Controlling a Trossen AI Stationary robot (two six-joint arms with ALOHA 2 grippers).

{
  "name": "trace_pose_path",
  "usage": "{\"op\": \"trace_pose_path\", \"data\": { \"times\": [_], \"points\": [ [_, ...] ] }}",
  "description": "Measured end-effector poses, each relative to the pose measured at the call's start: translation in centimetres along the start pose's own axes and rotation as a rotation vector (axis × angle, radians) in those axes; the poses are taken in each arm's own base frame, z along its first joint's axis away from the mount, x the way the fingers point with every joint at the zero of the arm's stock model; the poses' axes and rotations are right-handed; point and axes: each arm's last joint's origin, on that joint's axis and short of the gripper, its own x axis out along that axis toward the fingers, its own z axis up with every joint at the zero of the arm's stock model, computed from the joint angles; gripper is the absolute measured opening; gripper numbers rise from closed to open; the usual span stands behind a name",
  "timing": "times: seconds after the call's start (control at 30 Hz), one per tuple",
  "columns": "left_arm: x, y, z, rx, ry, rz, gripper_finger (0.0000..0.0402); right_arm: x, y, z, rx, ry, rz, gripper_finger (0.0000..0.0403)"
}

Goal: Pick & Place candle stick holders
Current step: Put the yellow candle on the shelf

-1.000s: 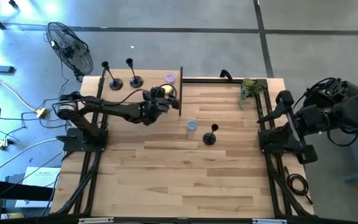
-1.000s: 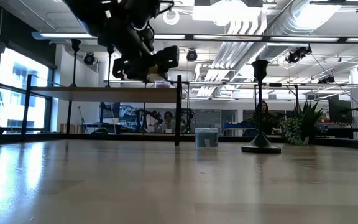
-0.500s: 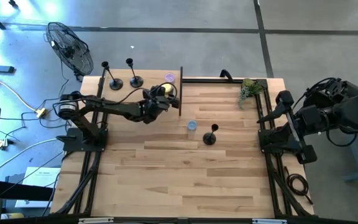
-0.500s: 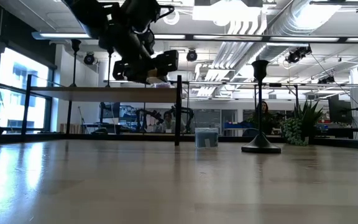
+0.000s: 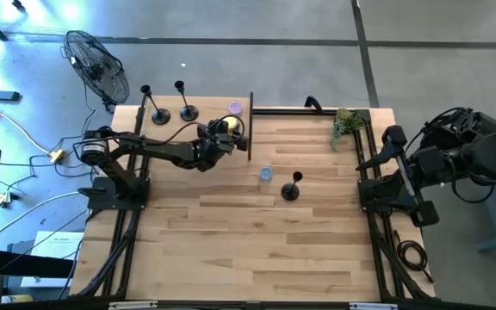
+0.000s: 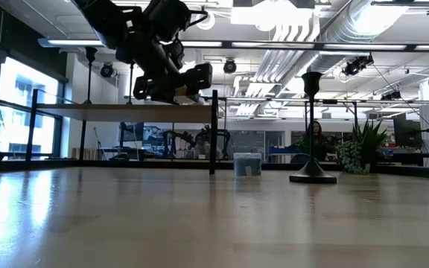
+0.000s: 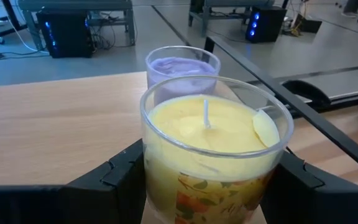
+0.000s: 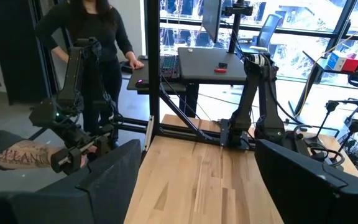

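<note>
Candle stick holders: from above, two [image 5: 159, 115] [image 5: 189, 112] sit at the far left corner and one [image 5: 290, 191] mid-table beside a small blue cup [image 5: 266, 174]. Left gripper [image 5: 223, 131] clamps a yellow jar candle [image 7: 213, 149] near a purple candle [image 7: 181, 65], per wrist view. Right gripper [image 8: 194, 180] parked off right, fingers apart.

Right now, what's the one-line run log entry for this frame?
left gripper: shut on yellow candle, raised | purple candle: beside | right gripper: open, parked | candle stick holders: untouched
</note>
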Motion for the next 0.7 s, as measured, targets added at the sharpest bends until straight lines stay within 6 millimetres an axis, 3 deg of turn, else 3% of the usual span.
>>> {"op": "trace_pose_path", "data": {
  "times": [0.7],
  "points": [
    [0.0,0.14,-0.37,0.049,0.035,-0.011,0.0236,0.0,0.0,0.01,0.0,-0.001,0.0,0.0312]
  ]
}}
